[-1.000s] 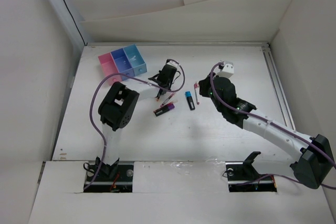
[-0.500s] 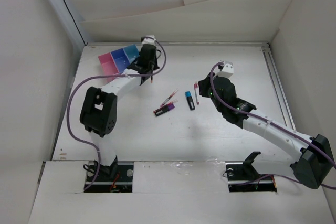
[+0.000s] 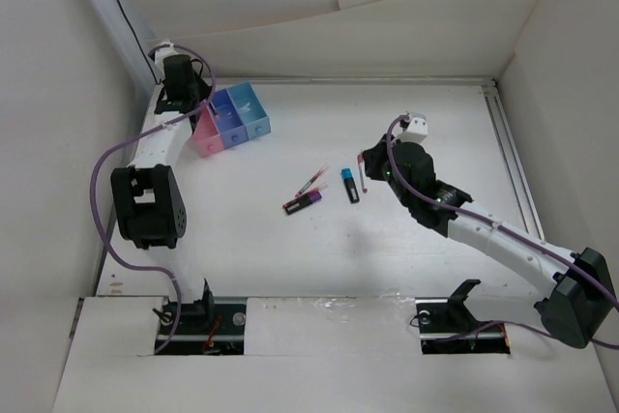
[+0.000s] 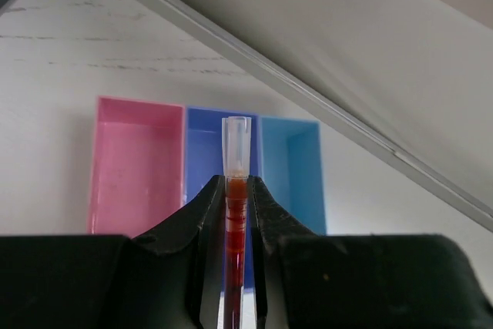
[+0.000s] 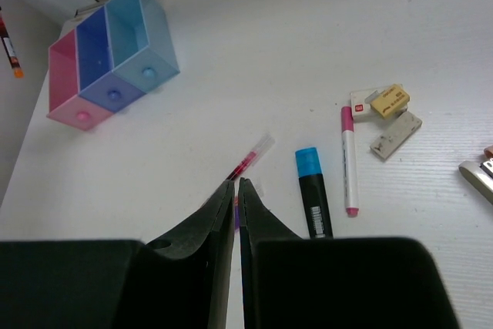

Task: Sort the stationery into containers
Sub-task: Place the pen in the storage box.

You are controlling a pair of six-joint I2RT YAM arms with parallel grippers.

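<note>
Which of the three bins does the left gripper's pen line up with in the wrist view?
The middle purple-blue bin: the red pen crosses it, with the pink bin and light-blue bin flanking it.

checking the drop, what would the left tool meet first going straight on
The left tool, shut on a red pen, likely meets the purple-blue bin first; depth is unclear.

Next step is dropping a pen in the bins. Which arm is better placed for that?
Left. The left gripper is shut on a red pen right by the containers, lined up with the purple-blue bin. The right gripper is shut, empty, out by the loose pens.
</note>
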